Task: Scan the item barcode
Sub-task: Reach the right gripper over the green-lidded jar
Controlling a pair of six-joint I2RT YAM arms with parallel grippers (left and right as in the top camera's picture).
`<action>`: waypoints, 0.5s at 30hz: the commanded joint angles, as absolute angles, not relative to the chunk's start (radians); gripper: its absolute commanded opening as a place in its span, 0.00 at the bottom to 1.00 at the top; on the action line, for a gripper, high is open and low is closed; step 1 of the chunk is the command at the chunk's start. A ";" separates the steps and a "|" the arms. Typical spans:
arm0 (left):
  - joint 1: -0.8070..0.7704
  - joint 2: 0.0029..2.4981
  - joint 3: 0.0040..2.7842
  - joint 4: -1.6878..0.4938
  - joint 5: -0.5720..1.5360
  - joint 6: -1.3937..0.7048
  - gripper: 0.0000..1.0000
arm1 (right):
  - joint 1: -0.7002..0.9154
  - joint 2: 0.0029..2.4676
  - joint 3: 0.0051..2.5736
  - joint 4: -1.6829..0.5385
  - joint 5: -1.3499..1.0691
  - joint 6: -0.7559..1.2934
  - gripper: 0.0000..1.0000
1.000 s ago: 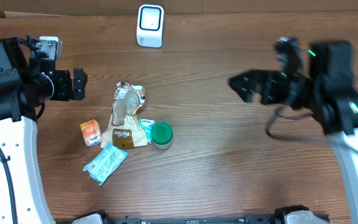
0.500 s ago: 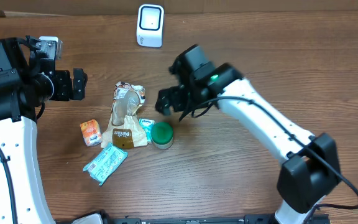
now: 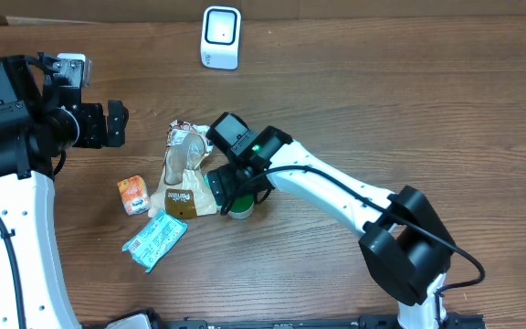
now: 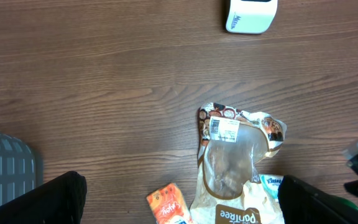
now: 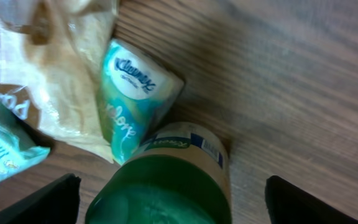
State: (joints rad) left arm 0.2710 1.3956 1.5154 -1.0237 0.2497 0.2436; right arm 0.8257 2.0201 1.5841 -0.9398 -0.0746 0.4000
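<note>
Two wide-spread jaws of the right gripper (image 5: 176,208) flank the green-lidded jar (image 5: 179,155) (it touches the tissue pack (image 5: 132,99)): apparently the pickup step. The next move calls for closing on it and lifting it toward the scanner (image 3: 220,37). The left gripper (image 3: 117,124) hangs spread, well apart.

Lighting: bright, even, diffuse, from overhead. Shadows: soft and short on the desk (image 3: 409,91). Glare: faint sheen on the clear bag (image 4: 232,158). Overhead and left wrist views: sharp. Right wrist view: close, soft; green-lidded jar (image 5: 166,186) blurred toward the lower edge; dark tool fingers (image 5: 33,202) out of focus in the corners.
</note>
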 commanded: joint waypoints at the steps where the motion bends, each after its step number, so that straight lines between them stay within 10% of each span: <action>1: 0.278 1.399 1.521 -1.020 0.247 0.266 1.00 | 0.826 2.032 1.606 -0.954 -0.044 0.453 0.84; 15: 0.278 1.399 1.521 -1.020 0.247 0.266 1.00 | 0.710 2.006 1.679 -1.141 -0.042 0.405 0.56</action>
State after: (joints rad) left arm 0.2710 1.3956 1.5154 -1.0233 0.2493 0.2436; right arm 0.7799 2.0300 1.6127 -1.1316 -0.0620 0.4572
